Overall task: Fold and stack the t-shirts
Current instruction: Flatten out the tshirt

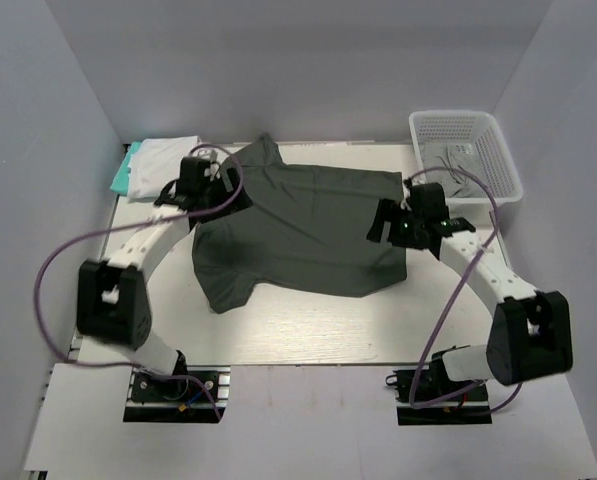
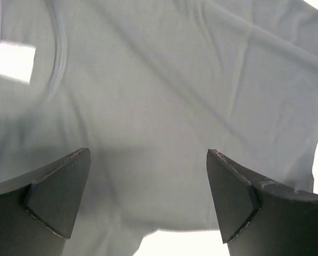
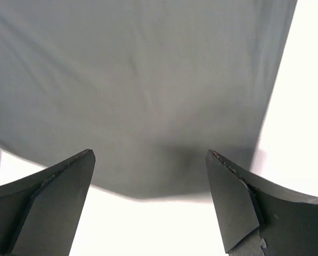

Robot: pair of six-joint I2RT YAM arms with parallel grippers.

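A dark charcoal-grey t-shirt (image 1: 298, 225) lies spread flat in the middle of the table, collar toward the left. My left gripper (image 1: 216, 187) hovers open over its collar-side edge; the left wrist view shows grey cloth (image 2: 164, 106) beyond the spread fingers (image 2: 57, 197), and nothing is held. At the shirt's right hem my right gripper (image 1: 386, 222) is open too, and the hem edge (image 3: 148, 106) shows past its empty fingers (image 3: 233, 202). A folded white t-shirt (image 1: 166, 158) rests on a teal one (image 1: 123, 176) at the back left. A lighter grey t-shirt (image 1: 446, 165) lies in the basket.
A white plastic lattice basket (image 1: 498, 150) stands at the back right corner. Bare pale table (image 1: 308, 330) shows in front of the shirt. Purple cables loop from both arms. Grey walls close in the back and both sides.
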